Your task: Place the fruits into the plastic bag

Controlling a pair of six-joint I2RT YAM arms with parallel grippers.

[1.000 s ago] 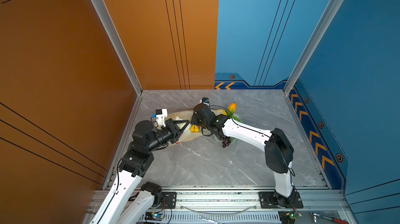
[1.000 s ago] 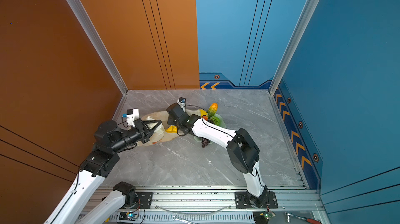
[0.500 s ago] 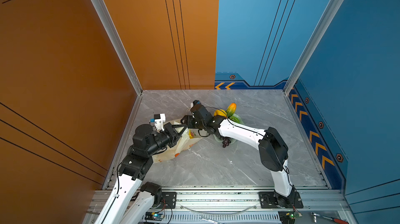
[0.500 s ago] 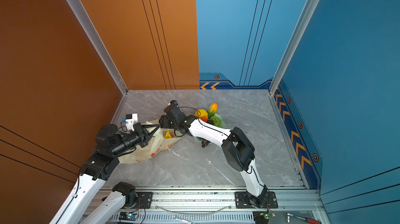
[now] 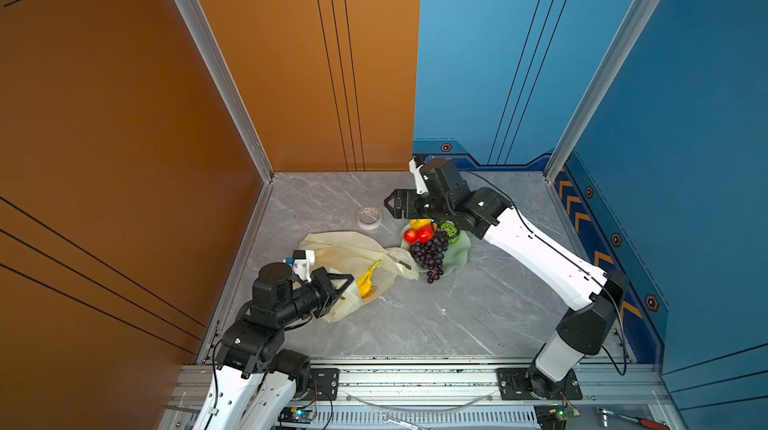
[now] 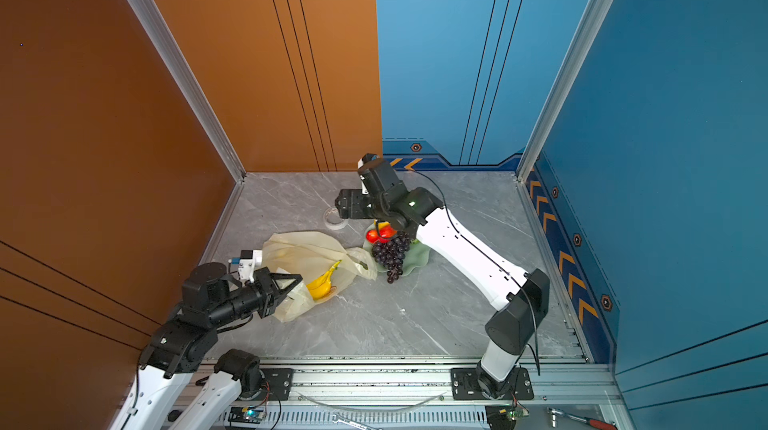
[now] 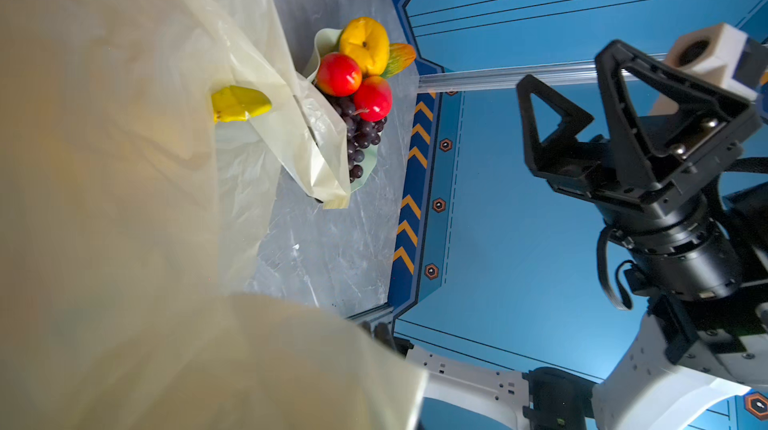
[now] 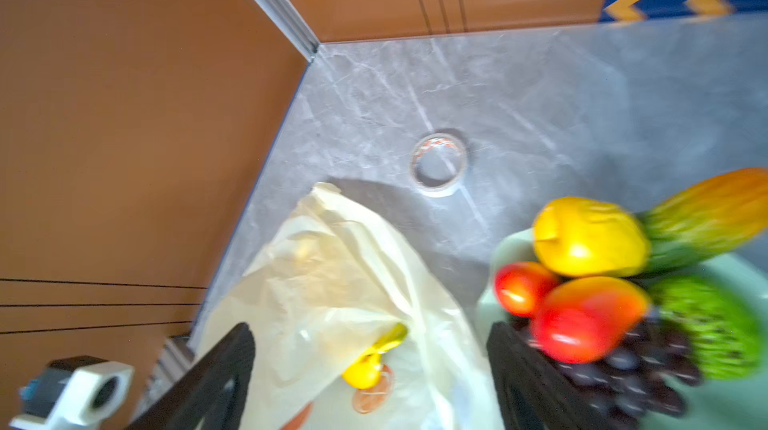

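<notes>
The left gripper (image 5: 341, 282) sits at the left of the grey table (image 5: 415, 315), well above it and tilted slightly downward. Its jaws are together, pinching the near edge of the plastic bag (image 5: 345, 247). The bag lies crumpled on the table just right of it. The banana bunch (image 5: 368, 278) lies in the bag, partly under a fold of film. Behind the bag stands a tape roll (image 5: 369, 215). Right of the roll, the right gripper (image 5: 390, 206) hovers above the table with its jaws wide apart and nothing between them. The pale green dish (image 5: 459, 251), touching the bag's right end, holds the remaining fruits:
- yellow round fruit (image 5: 419, 223)
- two red fruits (image 5: 417, 235)
- grapes (image 5: 430, 253)
- green patterned ball (image 5: 449, 227)
- oblong fruit (image 7: 399, 58)
</notes>
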